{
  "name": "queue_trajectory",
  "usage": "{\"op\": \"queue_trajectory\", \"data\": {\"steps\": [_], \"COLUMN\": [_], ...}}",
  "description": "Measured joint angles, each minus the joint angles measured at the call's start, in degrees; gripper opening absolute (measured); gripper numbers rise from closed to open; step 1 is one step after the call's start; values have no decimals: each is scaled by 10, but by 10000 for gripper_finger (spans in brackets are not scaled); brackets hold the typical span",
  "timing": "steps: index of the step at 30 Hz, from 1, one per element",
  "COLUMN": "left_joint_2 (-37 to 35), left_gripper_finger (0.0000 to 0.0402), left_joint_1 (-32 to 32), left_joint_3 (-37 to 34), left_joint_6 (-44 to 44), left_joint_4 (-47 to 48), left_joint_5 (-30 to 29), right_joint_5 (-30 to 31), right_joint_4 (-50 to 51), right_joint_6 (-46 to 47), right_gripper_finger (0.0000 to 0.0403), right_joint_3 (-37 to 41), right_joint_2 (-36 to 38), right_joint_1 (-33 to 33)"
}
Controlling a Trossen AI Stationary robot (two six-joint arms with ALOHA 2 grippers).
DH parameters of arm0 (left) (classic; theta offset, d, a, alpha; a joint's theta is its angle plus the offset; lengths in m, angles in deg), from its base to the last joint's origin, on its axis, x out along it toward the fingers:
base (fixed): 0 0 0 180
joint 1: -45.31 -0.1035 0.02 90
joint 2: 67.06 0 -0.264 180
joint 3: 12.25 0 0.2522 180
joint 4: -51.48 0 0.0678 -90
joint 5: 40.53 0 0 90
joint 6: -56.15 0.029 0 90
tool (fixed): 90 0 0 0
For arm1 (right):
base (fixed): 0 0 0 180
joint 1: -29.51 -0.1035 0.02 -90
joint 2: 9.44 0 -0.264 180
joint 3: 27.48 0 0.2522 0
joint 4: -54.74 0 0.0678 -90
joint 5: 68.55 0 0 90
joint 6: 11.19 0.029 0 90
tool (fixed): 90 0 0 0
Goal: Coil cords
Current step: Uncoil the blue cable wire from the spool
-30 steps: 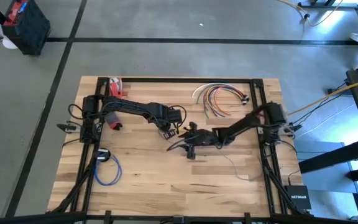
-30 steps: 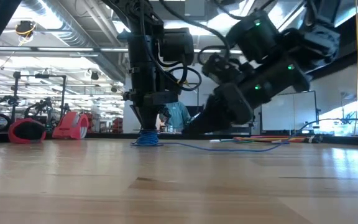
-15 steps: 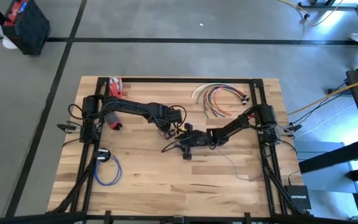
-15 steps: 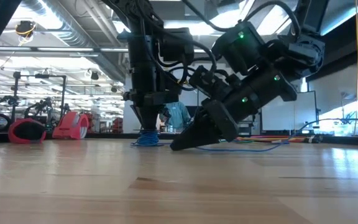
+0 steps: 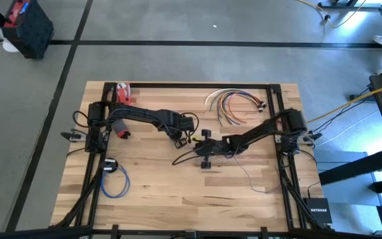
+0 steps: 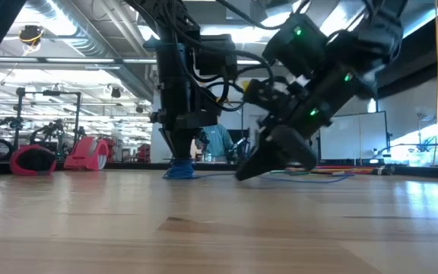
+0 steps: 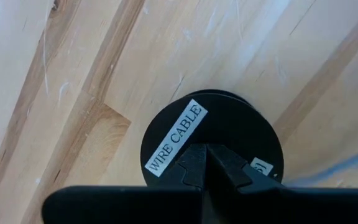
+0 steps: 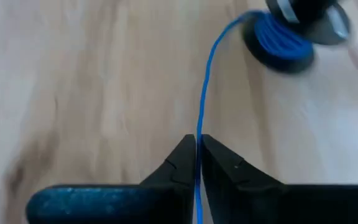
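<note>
your right gripper (image 8: 197, 146) has pinched the blue cord (image 8: 205, 81) while the left gripper (image 7: 207, 163) sits shut on the black spool (image 7: 213, 134), so next wind the cord round under light tension.

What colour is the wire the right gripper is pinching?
Blue; the wire shows best in the right wrist view.

Two dark jointed arms, black cables looped alongside, green lights glowing on one.
</note>
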Motion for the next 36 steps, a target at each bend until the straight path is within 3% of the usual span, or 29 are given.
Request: {"op": "queue_trajectory", "data": {"steps": [5,11,20,30,36], "left_joint_2": [0,0,0,0,0], "left_gripper_finger": [0,0,0,0,0], "left_joint_1": [0,0,0,0,0], "left_joint_3": [0,0,0,0,0], "left_joint_6": [-2,-2,-4,-10,-12], "left_joint_4": [1,0,-1,0,0], "left_joint_5": [0,0,0,0,0], "right_joint_5": [18,58,125,246,287], "right_joint_4": [111,128,205,417,436], "right_joint_6": [-12,33,204,346,364], "right_gripper_finger": [7,13,8,3,6], "right_joint_3": [16,99,246,253,254], "right_joint_2": [57,147,369,641,732], "right_joint_1": [-24,-59,-113,-227,-260]}}
